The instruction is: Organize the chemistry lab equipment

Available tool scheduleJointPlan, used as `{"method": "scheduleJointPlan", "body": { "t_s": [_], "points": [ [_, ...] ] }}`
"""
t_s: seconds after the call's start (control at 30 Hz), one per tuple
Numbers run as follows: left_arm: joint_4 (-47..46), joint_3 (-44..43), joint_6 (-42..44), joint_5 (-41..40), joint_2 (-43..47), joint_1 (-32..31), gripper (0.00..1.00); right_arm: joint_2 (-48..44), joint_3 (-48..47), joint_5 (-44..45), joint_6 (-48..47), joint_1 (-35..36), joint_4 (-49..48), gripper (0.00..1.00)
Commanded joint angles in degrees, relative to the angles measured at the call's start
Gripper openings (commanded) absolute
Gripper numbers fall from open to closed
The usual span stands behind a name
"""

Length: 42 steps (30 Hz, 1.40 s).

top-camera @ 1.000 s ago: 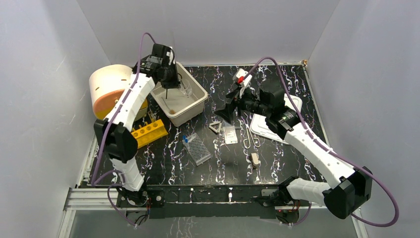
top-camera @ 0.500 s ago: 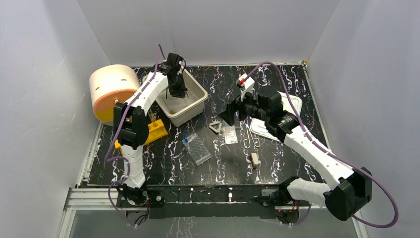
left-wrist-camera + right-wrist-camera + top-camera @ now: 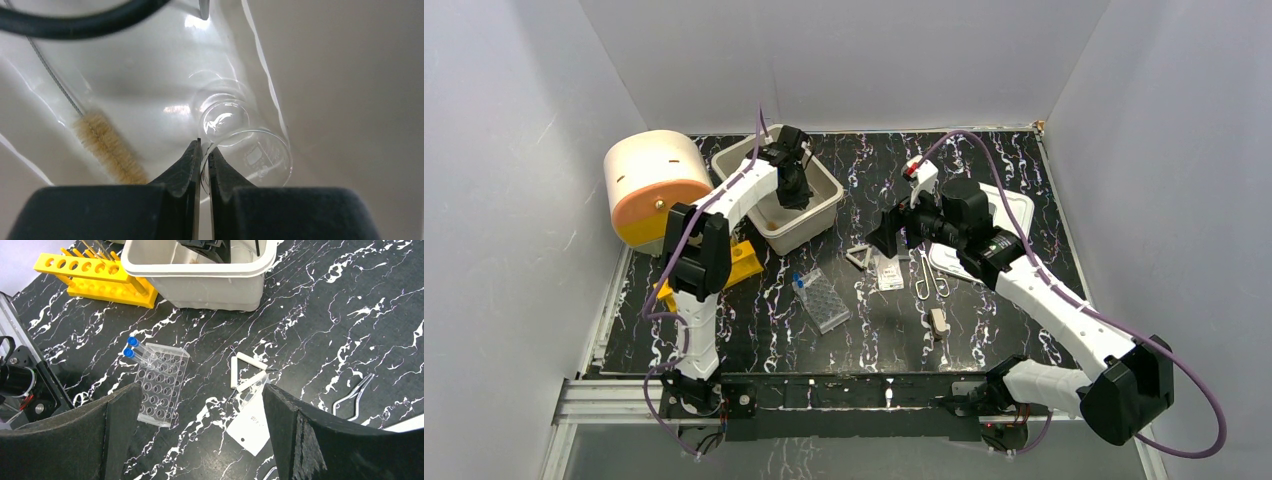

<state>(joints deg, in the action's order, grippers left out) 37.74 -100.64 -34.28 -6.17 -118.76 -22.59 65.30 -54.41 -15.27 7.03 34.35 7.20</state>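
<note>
**Left gripper** (image 3: 205,147) down inside the beige rectangular plastic tub (image 3: 812,224), black jaws pressed together right at the lip of the small clear glass beaker (image 3: 260,155). Beaker upright at the tub floor, close against the wall. Thin glass nipped between the jaws. Tan-bristled wire brush (image 3: 107,150) just beside.

**Right gripper** (image 3: 200,390) spread wide and empty, hovering over the white triangle (image 3: 247,372), the white paper tag (image 3: 250,427) and the clear plastic well tray (image 3: 160,387). Yellow six-hole tube rack (image 3: 95,277) farther off, beside the tub.

**Likely hazards:**
- Beaker tipping over, or slipping from so slight an edge hold, on any lift.
- Glass chipping against the tub wall under a sideways drag.
- Brush wire snagging on the left jaws.
- Triangle and tag caught together on a right-hand descent.
</note>
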Motion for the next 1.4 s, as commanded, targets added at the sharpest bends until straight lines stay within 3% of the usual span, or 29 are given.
{"method": "scheduleJointPlan", "body": {
  "t_s": [0.0, 0.1, 0.23, 0.63, 1.07, 1.27, 1.37],
  "points": [
    [-3.1, -0.2, 0.8, -3.0, -0.9, 0.4, 0.0, -1.6, -0.1, 1.6, 1.5, -0.1, -2.5, 0.99],
    [-3.4, -0.7, 1.8, -3.5, -2.0, 0.4, 0.0, -1.6, 0.0, 3.1, 2.7, -0.1, -2.0, 0.99],
    [-3.8, -2.2, 3.0, -3.8, -3.4, 0.4, 0.08, -1.3, -0.6, 5.7, 4.7, -0.2, 0.4, 0.99],
    [1.1, -7.5, 1.9, -2.9, 2.1, 0.4, 0.55, -1.2, -2.0, 10.6, 9.8, -0.1, 4.3, 0.98],
    [1.0, -2.5, 1.0, 8.9, 18.3, 0.4, 0.72, 9.6, -4.8, 26.2, 20.5, -1.3, 24.7, 0.87],
    [0.2, 2.5, 3.6, 11.0, 26.4, 0.5, 0.89, 15.2, -3.9, 19.6, 12.7, -1.4, 22.4, 0.88],
    [0.5, 4.1, 4.7, 12.5, 29.5, 0.8, 0.97, 18.0, -5.3, 15.9, 2.5, -1.5, 21.4, 0.84]
  ]
}}
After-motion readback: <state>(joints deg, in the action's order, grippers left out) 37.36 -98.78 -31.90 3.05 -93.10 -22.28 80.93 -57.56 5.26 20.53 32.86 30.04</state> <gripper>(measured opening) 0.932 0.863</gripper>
